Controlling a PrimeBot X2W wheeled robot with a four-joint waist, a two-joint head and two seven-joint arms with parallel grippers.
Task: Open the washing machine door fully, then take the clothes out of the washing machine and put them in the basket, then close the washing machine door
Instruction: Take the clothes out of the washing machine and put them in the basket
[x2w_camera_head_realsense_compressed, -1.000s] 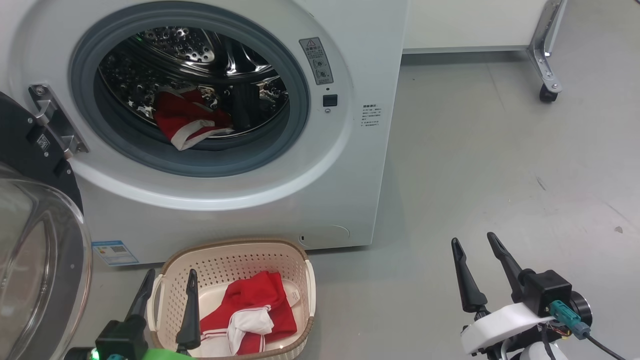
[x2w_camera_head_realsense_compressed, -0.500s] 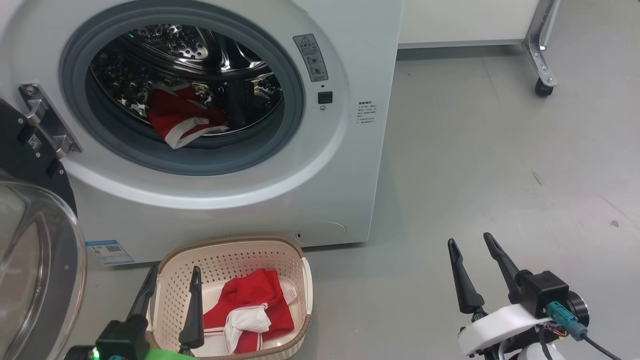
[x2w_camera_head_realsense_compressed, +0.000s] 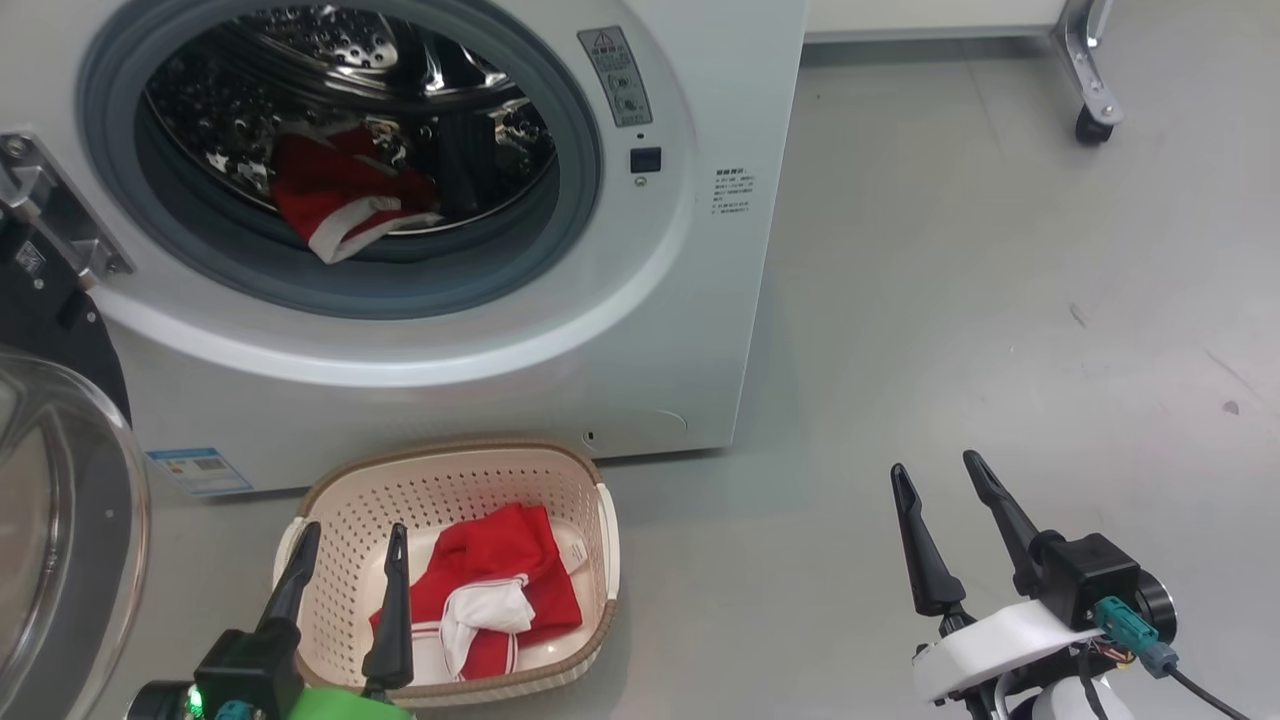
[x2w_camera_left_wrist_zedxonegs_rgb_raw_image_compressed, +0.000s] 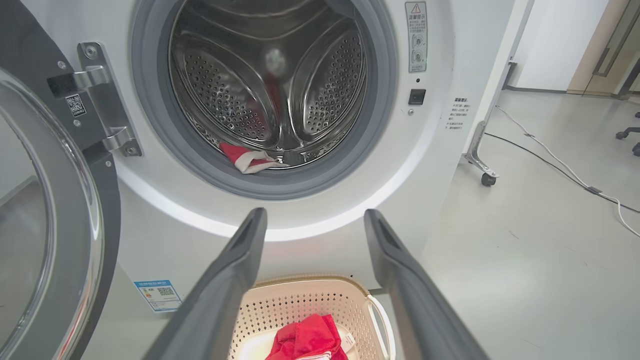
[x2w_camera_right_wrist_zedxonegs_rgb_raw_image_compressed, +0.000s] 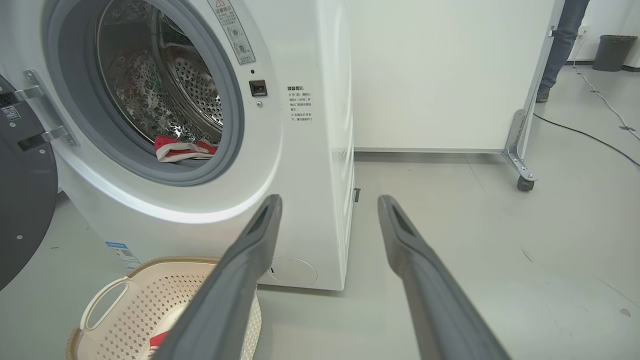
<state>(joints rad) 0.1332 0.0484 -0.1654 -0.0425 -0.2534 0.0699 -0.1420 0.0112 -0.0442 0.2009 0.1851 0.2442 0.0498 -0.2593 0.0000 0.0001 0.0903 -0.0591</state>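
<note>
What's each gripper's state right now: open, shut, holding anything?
Left gripper: open, holding nothing, by the basket.
Right gripper: open, holding nothing, over the floor.

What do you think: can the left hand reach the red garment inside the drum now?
Probably yes: the door stands open aside, nothing crosses the drum mouth, and the open, empty left hand hovers over the basket below the garment.
</note>
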